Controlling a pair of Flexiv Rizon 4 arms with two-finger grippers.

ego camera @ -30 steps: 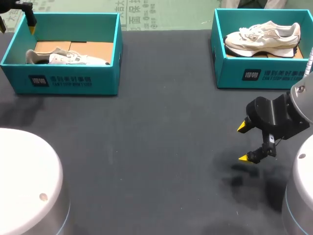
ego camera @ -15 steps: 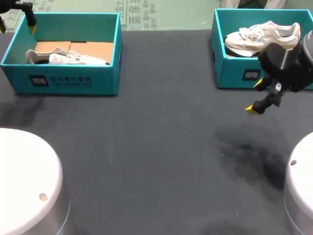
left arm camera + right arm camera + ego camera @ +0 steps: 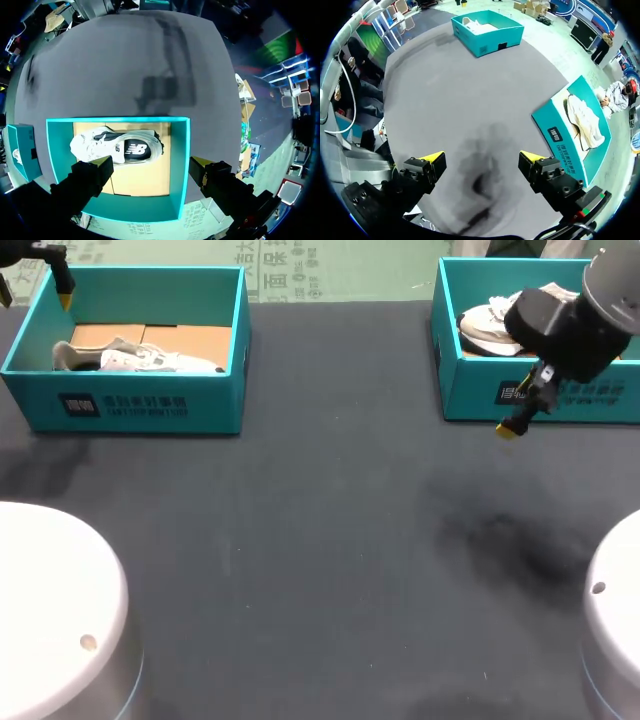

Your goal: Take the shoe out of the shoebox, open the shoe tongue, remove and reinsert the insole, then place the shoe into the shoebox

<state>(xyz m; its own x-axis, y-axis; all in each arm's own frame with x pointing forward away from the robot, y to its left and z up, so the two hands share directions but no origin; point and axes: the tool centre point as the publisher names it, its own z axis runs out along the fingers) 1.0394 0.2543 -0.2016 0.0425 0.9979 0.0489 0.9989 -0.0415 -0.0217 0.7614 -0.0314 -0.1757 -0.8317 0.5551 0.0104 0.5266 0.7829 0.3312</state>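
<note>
A white and grey shoe (image 3: 135, 358) lies in the left teal shoebox (image 3: 125, 400). A cream shoe (image 3: 485, 325) lies in the right teal shoebox (image 3: 470, 380), partly hidden by my right arm. My right gripper (image 3: 520, 415) hangs open above the table just in front of that box, holding nothing. In the right wrist view the open gripper (image 3: 482, 159) looks down on bare table, with the right shoebox (image 3: 565, 145) and its shoe (image 3: 582, 122) beside it. My left gripper (image 3: 151, 167) stands open high above the left shoebox (image 3: 180, 165), over the shoe (image 3: 117, 147).
The table (image 3: 320, 570) is covered in dark grey cloth between the two boxes. Brown cardboard (image 3: 190, 340) lines the left box's floor. White rounded arm bases (image 3: 50, 620) stand at the front left and front right corners.
My right arm has risen and swung from the front right of the table back toward the right shoebox, now covering part of its shoe. The left arm has not moved.
</note>
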